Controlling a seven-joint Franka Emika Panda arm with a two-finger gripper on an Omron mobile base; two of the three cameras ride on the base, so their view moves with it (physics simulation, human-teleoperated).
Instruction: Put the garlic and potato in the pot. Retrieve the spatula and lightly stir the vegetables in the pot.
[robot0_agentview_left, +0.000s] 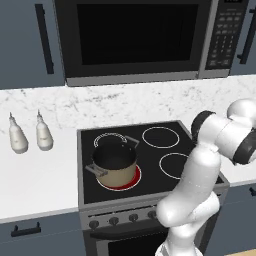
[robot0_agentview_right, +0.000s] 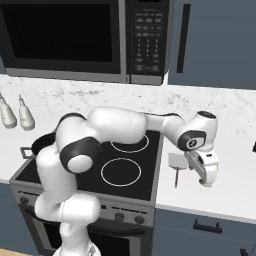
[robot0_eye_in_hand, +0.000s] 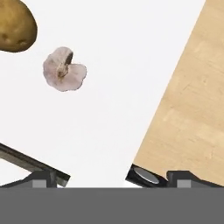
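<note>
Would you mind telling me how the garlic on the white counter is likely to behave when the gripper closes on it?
The garlic looks small and lumpy, so it probably shifts or twists between flat fingers. Its papery-looking skin may be slippery. It lies apart from the potato, so a nudge likely won't disturb that.

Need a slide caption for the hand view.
Open gripper above the white counter, with garlic and potato lying apart ahead.

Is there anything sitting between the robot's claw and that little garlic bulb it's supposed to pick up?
Nothing visible does. In the hand view the garlic lies on bare white counter ahead of the open gripper. The potato sits beside the garlic, apart from it and off to one side, not in the gripper's line.
</note>
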